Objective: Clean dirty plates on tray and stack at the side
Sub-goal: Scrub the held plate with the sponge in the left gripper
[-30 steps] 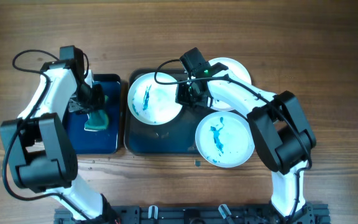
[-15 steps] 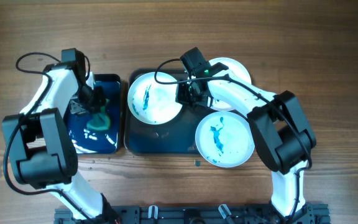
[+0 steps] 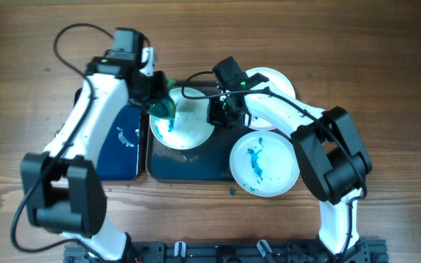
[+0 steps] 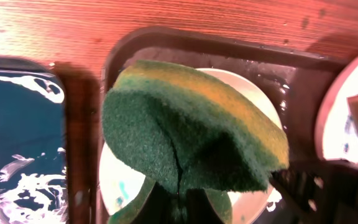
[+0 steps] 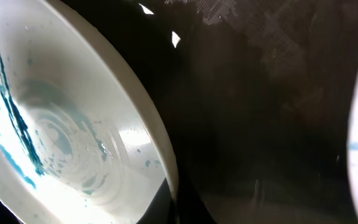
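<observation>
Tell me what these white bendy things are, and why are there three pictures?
They are two robot arms at a wooden table. One picture looks down from above. The other two come from a little camera on each wrist. The left pincer holds a green and yellow sponge over the left plate, which lies on the dark tray. The right pincer seems to pinch that plate's rim, maybe to keep it from sliding. Two more plates with blue smears lie to the right, and a smaller blue tray sits on the left.
</observation>
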